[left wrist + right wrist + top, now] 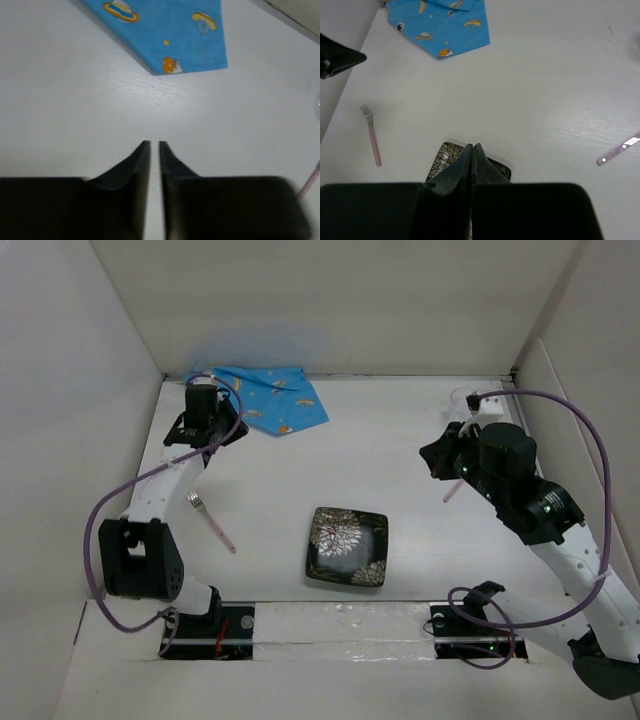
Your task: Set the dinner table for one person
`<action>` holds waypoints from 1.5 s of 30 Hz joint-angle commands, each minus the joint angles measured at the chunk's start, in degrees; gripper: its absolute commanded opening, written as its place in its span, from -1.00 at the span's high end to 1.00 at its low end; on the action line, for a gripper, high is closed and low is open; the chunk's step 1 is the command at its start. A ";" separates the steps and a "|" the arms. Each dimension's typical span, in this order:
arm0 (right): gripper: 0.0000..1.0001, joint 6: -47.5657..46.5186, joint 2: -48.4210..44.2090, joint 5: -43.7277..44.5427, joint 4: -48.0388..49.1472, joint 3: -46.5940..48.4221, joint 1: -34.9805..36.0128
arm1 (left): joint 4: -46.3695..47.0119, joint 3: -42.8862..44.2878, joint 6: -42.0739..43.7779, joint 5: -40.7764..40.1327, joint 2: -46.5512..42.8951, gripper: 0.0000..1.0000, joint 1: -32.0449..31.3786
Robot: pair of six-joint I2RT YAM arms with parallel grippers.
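The dinner table (400,440) is a plain white surface inside white walls. On it a black square plate with a flower pattern (347,546) lies front centre. A pink-handled fork (210,520) lies to its left. A blue cartoon placemat (262,397) lies crumpled at the back left. A pink utensil (452,488) shows partly under the right arm. My left gripper (228,430) hovers slightly open and empty just short of the placemat's corner (170,65). My right gripper (432,458) is shut, holds nothing, and hangs high over the right side. The plate (442,155) peeks out behind its tips (472,146).
A small clear object (462,398) stands at the back right behind the right arm. White walls enclose the table on three sides. Purple cables loop beside both arms. The pink utensil (619,150) lies flat at the right of the right wrist view.
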 commanded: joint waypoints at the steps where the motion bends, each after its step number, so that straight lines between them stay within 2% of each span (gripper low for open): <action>1: 1.00 -0.73 -2.19 -1.32 0.38 -1.91 -0.87 | -0.56 5.65 -2.32 -4.21 5.91 0.58 0.44; 3: 1.00 -0.73 -2.37 -1.93 -0.05 -2.01 -0.87 | 1.19 7.05 -2.85 -5.62 10.48 0.23 -0.08; 4: 0.98 -0.64 -2.28 -2.02 -0.75 -1.92 -1.40 | 1.20 7.76 -3.38 -5.71 11.89 -0.03 -0.09; 6: 0.77 -0.64 -2.45 -2.20 -1.28 -1.74 -1.40 | 1.81 10.04 -5.13 -5.71 16.45 -0.10 -0.09; 8: 0.16 -0.73 -2.89 -2.11 -1.55 -1.74 -1.40 | 2.78 11.88 -6.36 -9.65 20.48 -0.11 -0.61; 9: 0.15 -0.73 -3.07 -2.11 -1.64 -1.74 -1.40 | 2.52 13.03 -6.81 -9.67 21.99 -0.11 -1.22; 10: -0.09 -0.73 -3.07 -2.03 -1.64 -1.74 -1.40 | 2.00 14.00 -7.16 -11.15 23.49 -0.11 -1.23; 11: -0.15 -0.82 -3.24 -2.02 -1.64 -1.83 -1.40 | 1.64 15.05 -7.42 -11.68 26.46 -0.11 -1.23; 13: -0.22 -0.55 -3.16 -2.11 -1.81 -1.83 -1.40 | 1.38 17.08 -8.65 -12.56 28.94 -0.11 -1.76; 23: -0.23 1.82 -0.09 -4.92 -0.85 -2.01 -1.40 | 3.22 22.79 -11.12 -10.99 40.63 -0.05 -2.28; 30: -0.23 3.40 2.81 -7.82 1.44 -2.80 -0.79 | 2.08 30.69 -11.20 -11.78 46.96 0.01 -2.28; 31: -0.22 3.49 3.17 -7.83 1.35 -2.54 -0.26 | 2.25 31.31 -11.20 -11.78 47.40 0.08 -2.81; 33: -0.22 3.40 3.78 -7.39 1.18 -1.57 -0.26 | 1.56 33.94 -11.03 -11.43 49.07 0.32 -2.81; 34: -0.22 3.40 4.31 -7.21 1.09 -1.39 -0.26 | 0.94 34.91 -10.94 -11.51 49.51 0.77 -2.81; 35: -0.22 3.40 4.57 -7.04 1.09 -0.96 0.35 | 0.07 35.79 -10.85 -11.43 50.04 0.95 -2.81; 38: -0.20 3.40 4.75 -6.07 1.17 -1.04 0.36 | 0.32 35.46 -9.36 -11.51 47.25 1.00 -3.34; 39: -0.13 3.40 4.75 -5.72 1.96 -1.91 0.36 | 0.93 34.32 -8.84 -11.43 46.01 1.00 -3.95; 42: 0.49 3.66 5.10 -5.45 3.63 -4.19 0.36 | 2.77 29.16 -6.64 -10.02 38.29 1.00 -5.53; 43: 0.86 3.75 5.54 -5.37 4.16 -4.81 0.36 | 3.57 27.30 -5.68 -8.98 35.92 1.00 -6.67; 45: 1.00 3.75 6.77 -5.10 6.52 -6.48 0.36 | 4.45 21.86 -4.62 -7.30 26.80 1.00 -8.69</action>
